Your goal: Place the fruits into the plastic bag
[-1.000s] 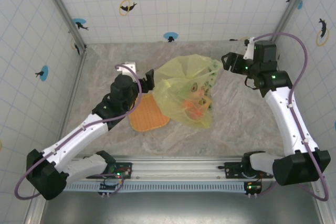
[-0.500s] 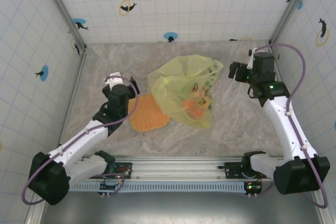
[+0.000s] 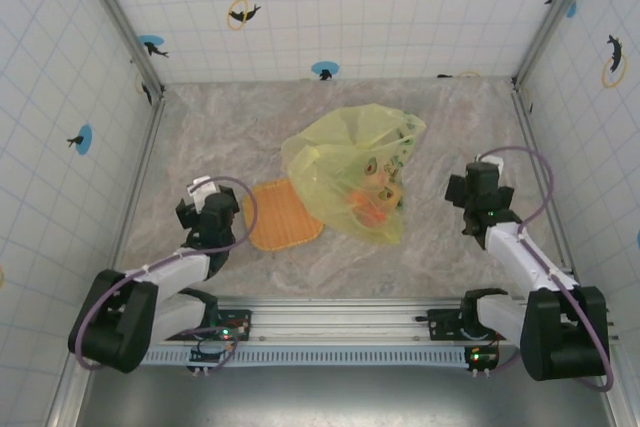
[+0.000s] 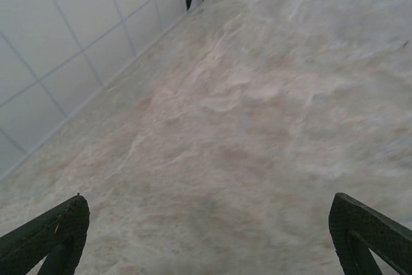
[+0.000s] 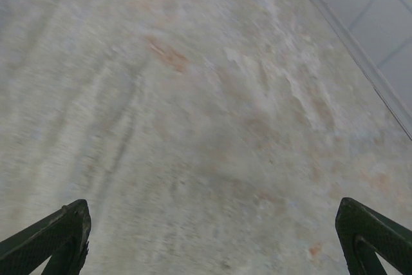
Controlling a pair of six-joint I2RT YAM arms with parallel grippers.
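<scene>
The plastic bag (image 3: pixel 350 162) lies crumpled mid-table, translucent yellow-green with small printed pictures. Through its lower right part I see the fruits (image 3: pixel 374 205) as orange and red shapes, with a greenish one above them. My left gripper (image 3: pixel 204 211) sits low at the near left, apart from the bag, beside the plate. In the left wrist view the left gripper (image 4: pixel 207 207) is open over bare table. My right gripper (image 3: pixel 478 189) is pulled back at the near right, clear of the bag. In the right wrist view the right gripper (image 5: pixel 212 205) is open with nothing between its fingers.
A flat orange plate (image 3: pixel 280 219) lies just left of the bag, partly under its edge. Tiled walls close the table (image 3: pixel 250 127) on the left, back and right. The left wall's foot (image 4: pixel 96 94) runs close by the left gripper.
Both arms have drawn back from the bag toward the near edge and folded low. The bag's mouth has slumped and the bag now lies free on the table.
</scene>
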